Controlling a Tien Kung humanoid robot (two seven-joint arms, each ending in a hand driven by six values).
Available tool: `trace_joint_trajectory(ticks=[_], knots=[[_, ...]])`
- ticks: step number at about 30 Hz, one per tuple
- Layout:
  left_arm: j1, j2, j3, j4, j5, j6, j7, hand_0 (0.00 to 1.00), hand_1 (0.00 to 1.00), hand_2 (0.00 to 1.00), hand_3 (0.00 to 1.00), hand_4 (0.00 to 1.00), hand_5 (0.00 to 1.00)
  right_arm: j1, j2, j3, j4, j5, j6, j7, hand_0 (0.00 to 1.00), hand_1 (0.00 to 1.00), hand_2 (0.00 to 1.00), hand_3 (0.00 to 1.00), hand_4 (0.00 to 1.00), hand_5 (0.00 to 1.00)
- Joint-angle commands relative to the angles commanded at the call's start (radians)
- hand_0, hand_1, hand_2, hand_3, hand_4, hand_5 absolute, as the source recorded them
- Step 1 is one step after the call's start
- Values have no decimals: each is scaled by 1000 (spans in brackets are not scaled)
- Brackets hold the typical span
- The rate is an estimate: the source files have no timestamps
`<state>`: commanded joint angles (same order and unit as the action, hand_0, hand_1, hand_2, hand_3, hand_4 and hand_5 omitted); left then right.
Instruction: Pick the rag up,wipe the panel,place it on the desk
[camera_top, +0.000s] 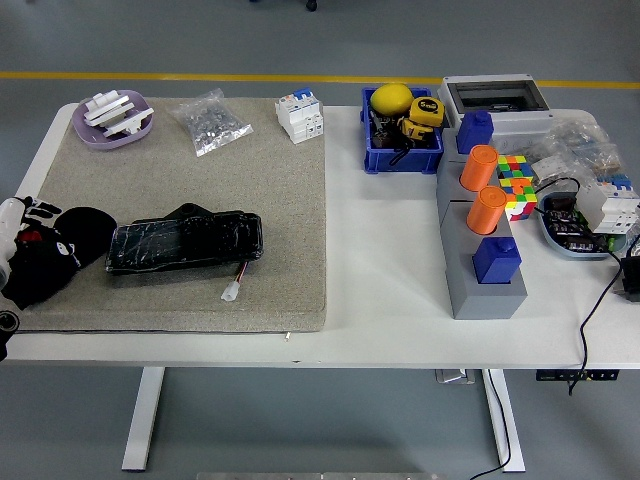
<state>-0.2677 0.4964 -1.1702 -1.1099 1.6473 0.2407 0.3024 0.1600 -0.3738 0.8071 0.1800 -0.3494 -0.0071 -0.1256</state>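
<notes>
From my seat I see the left hand (22, 225) at the bench's left edge, its fingers spread just over the black rag (55, 255), which lies bunched on the left end of the grey mat (200, 180). The black panel (185, 240) sits just right of the rag — touching it, as far as I can tell — in the mat's front half, with a small white connector (232, 291) near its right end. My right hand is out of view.

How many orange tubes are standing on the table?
2: both orange plastic cylinders stand on the grey block at the right, one farther back, one nearer. None seem hidden.
</notes>
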Motion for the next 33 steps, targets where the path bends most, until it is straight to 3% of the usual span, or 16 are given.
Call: trace_joint_trajectory(ticks=[10,11,12,22,23,26,28,29,33], knots=[[36,26,-66,-83,-24,-90,36,621,808,808,762,998,115,-1,0,3,0,1,1,2,717,259,630,630,998,591],[40,27,-74,-91,-32,-102,36,685,858,875,816,998,160,-1,0,4,0,1,1,2,716,260,630,630,998,587],[43,27,-81,-99,-36,-110,35,685,858,875,816,998,160,-1,0,5,0,0,1,3,716,260,630,630,998,587],[89,32,-200,-240,-130,-223,-46,683,854,880,839,998,180,-1,0,3,0,1,1,3,716,260,630,629,998,585],[96,27,-219,-263,-150,-222,-65,664,833,832,819,998,336,-2,0,3,0,2,1,3,716,261,630,629,998,584],[108,8,-256,-303,-206,-212,-102,664,833,832,819,998,336,-3,1,1,0,3,1,3,716,261,630,629,998,584],[120,-23,-287,-331,-276,-189,-148,664,833,832,819,998,336,-3,2,-1,0,4,1,3,716,261,630,629,998,584],[123,-39,-295,-338,-318,-177,-175,648,775,753,761,998,402,-4,3,0,0,4,0,3,716,261,630,628,998,582],[121,-102,-312,-317,-465,-147,-285,648,775,753,761,998,402,-4,5,-2,0,5,0,3,716,261,630,628,998,582]])
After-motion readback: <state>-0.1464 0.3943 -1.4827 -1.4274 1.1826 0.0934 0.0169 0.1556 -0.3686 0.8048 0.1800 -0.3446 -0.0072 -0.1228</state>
